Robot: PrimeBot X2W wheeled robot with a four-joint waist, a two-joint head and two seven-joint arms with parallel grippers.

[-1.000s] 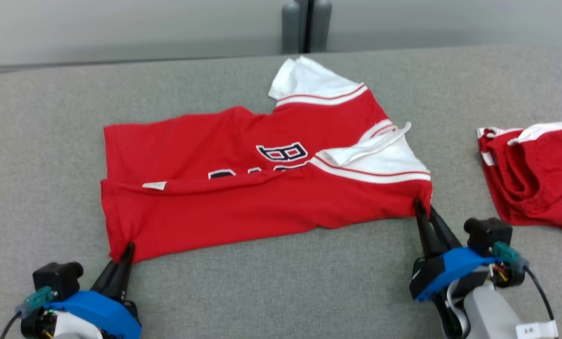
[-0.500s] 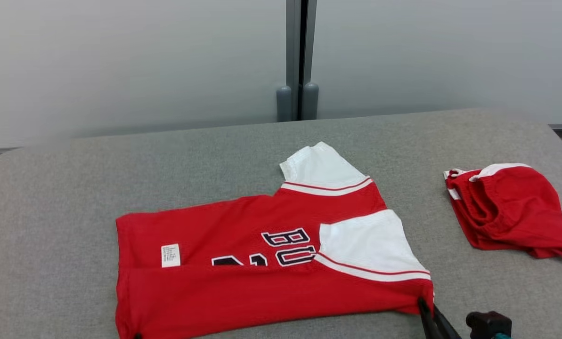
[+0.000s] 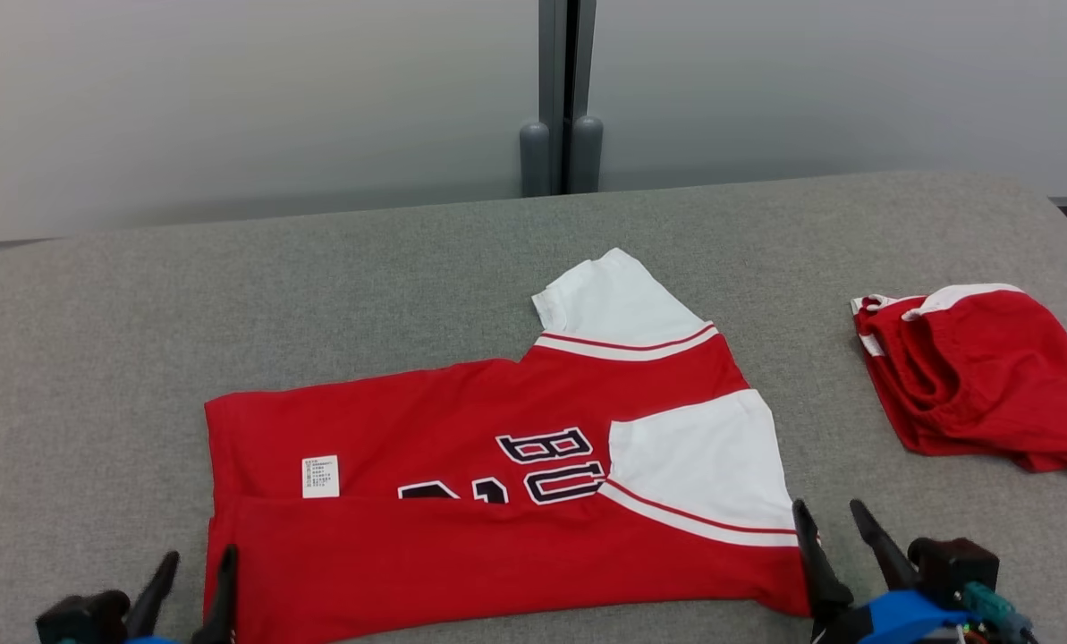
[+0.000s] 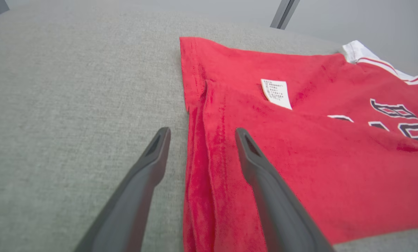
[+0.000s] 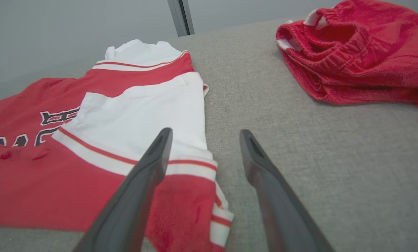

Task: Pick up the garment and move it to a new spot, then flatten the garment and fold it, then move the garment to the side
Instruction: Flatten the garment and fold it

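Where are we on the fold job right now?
Done: the jersey lies flat on the table, its near edge folded over the lettering. In hand: nothing; left gripper and right gripper stand open at its near corners. Left: probably more folds, then moving it aside.

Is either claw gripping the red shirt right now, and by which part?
Nothing is held. The left claw stands open over the red shirt at its near hem corner, and the right claw stands open over its near sleeve-side corner.
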